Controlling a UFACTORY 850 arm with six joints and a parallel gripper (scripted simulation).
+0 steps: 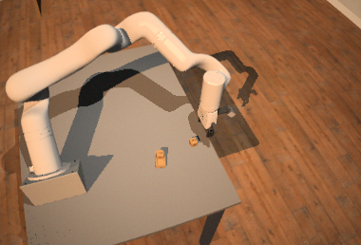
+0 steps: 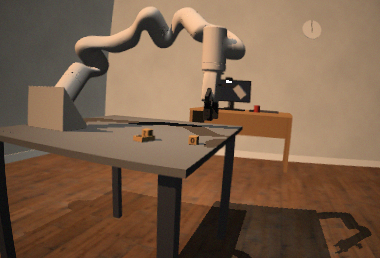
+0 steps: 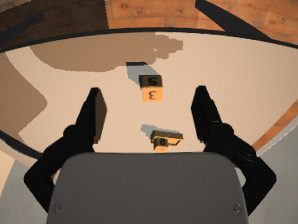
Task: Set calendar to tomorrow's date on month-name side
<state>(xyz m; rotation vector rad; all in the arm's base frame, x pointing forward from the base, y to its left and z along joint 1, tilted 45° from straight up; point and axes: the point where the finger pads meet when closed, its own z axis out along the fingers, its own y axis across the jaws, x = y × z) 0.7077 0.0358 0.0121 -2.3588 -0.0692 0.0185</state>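
A small orange cube (image 1: 193,141) lies alone on the grey table near its right edge. It also shows in the exterior view (image 2: 193,140) and in the wrist view (image 3: 152,94), where its top face reads 3. The orange tray (image 1: 161,159) stands a short way to the cube's left with one cube in it; it shows in the exterior view (image 2: 144,135) and in the wrist view (image 3: 165,140). My gripper (image 1: 209,130) (image 3: 148,97) hangs above the table, raised clear of the loose cube, fingers wide open and empty.
The arm's base block (image 1: 53,187) sits about midway along the table's left edge. The table's right edge (image 1: 209,140) runs close by the gripper. A wooden desk (image 2: 250,117) with a monitor stands behind the table.
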